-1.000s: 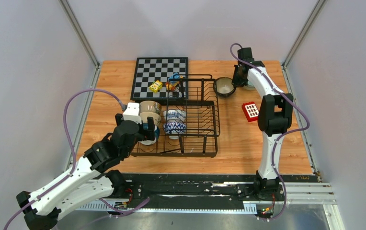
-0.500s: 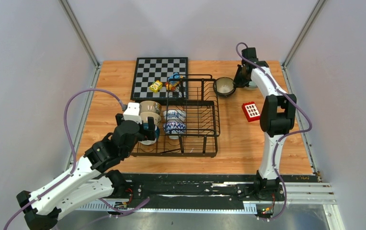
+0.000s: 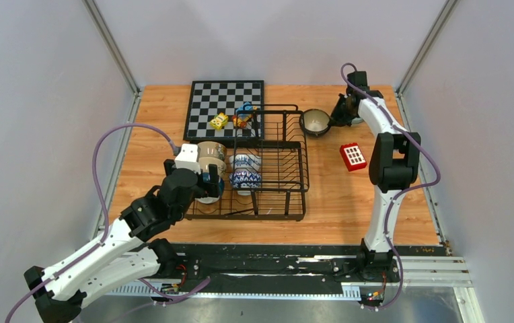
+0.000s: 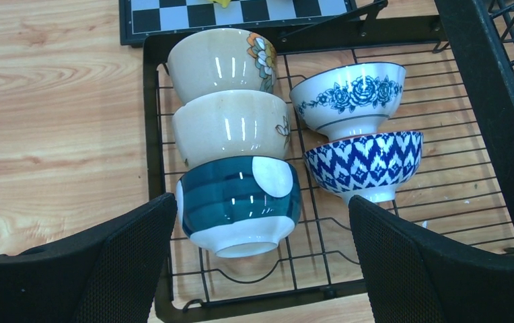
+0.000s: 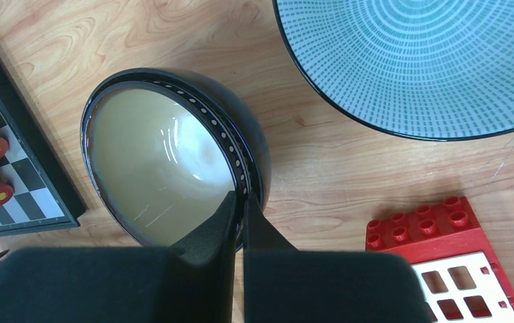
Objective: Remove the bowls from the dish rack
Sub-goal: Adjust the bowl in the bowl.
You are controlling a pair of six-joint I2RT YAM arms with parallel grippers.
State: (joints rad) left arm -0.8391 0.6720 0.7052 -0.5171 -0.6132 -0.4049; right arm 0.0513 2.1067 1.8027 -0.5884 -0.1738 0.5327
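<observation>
1. Lowering the left gripper (image 4: pixel 261 200) squarely seemed to us the way to do this step well. Its fingers stood spread wide and empty on either side of the blue-banded bowl (image 4: pixel 234 229), the nearest of three tipped on their sides at the near-left of the dish rack (image 3: pixel 304 168).
2. We judged that the pads should close across the bowl's belly and lift it straight up. It touched the beige bowl (image 4: pixel 231 128) behind it, and a drag could upset the row.
3. We saw the left arm stretched low from its base, with the forearm slanting to the rack's near-left corner and the wrist looking down.
4. Two blue-and-white patterned bowls (image 4: pixel 365 161) lay just beside the row, also in the rack.
5. Farther off, the right gripper (image 5: pixel 241 202) was clenched on the rim of the dark bowl (image 5: pixel 167 161), outside the rack by its far-right corner. We could not tell whether that bowl rested on the table (image 3: pixel 160 114).
6. The right arm stood upright from its base with the elbow high. Its forearm extended to the far right, near a pale teal bowl (image 5: pixel 416 60) and a red block (image 5: pixel 456 269).
</observation>
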